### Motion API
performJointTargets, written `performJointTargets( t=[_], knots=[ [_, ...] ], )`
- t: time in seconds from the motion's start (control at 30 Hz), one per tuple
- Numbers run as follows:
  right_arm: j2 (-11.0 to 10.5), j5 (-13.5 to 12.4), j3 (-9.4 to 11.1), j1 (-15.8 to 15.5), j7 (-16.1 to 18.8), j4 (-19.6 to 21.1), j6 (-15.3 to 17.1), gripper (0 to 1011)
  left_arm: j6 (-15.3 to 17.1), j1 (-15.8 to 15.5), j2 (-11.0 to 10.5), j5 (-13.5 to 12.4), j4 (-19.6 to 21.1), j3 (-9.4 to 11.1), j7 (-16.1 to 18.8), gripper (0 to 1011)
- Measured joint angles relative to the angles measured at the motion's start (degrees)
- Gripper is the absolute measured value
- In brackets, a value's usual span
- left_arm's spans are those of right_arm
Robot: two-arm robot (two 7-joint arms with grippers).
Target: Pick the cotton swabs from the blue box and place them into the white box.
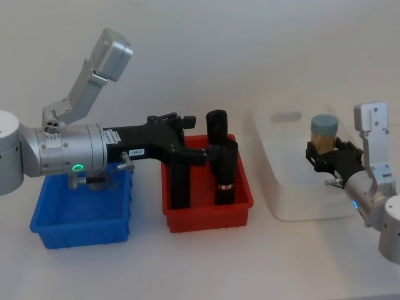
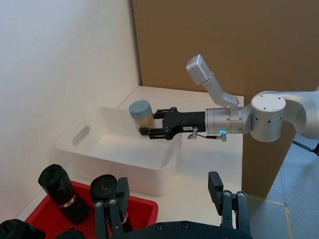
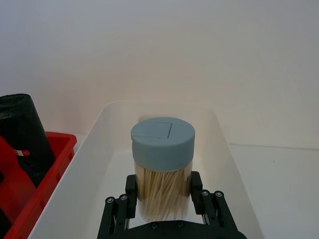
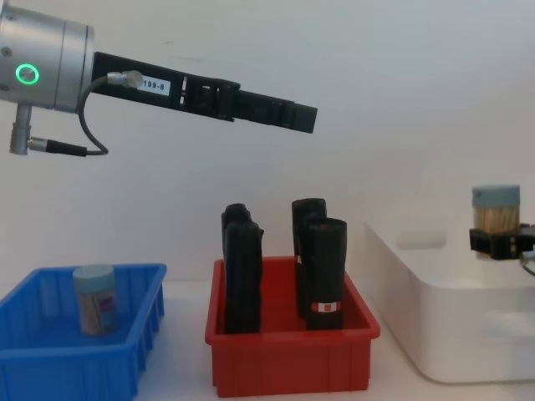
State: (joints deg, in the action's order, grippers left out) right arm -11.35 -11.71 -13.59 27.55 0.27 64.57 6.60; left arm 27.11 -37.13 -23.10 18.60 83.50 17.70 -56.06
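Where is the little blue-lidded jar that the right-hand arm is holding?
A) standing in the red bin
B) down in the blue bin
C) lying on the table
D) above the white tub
D: the right gripper clasps the jar of cotton swabs upright over the white box; the left gripper hovers open above the red bin.

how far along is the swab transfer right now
Done: nothing sits in the white box yet; its visible floor is bare. In hand: the right gripper is shut on one cotton swab jar, held upright above that box. Left: release it, then fetch the second jar standing in the blue box. The left gripper hovers open above the red bin.
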Motion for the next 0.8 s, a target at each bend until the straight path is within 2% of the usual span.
performJointTargets(
  t=[0.47,0.8],
  knots=[
    [0.9,0.5,0.0,2.3,1.3,-4.8,0.7,624,0.0,0.0,0.0,0.0,0.0,0.0,0.0,1004],
    [1.2,0.6,0.1,2.7,1.8,-5.8,0.5,883,0.0,0.0,0.0,0.0,0.0,0.0,0.0,1004]
  ],
)
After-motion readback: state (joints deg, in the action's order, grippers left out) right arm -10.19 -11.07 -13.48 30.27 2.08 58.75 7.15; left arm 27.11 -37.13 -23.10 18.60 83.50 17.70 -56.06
